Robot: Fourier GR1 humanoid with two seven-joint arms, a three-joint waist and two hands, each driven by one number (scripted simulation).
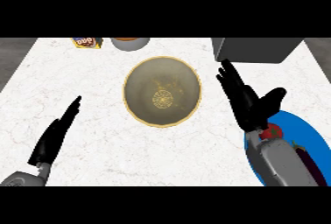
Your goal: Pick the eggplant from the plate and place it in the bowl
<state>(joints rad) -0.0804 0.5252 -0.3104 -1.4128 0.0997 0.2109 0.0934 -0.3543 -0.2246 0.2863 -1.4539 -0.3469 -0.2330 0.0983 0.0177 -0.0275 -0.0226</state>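
The blue plate [302, 127] lies at the right edge of the counter, partly under my right forearm. A dark purple eggplant [309, 161] rests on it, mostly hidden behind the forearm. A red fruit [274, 130] shows on the plate just below my right hand [249, 101], which is open with fingers stretched toward the far edge, holding nothing. The olive bowl [161, 91] with a tan rim sits mid-counter, to the left of that hand. My left hand [57, 133] is open at the lower left, fingers straight.
A dark grey box [257, 49] stands at the back right, just beyond my right fingertips. A grey cup [130, 43] and a small packet [87, 42] sit at the far edge. White marble counter [97, 87] lies between bowl and left hand.
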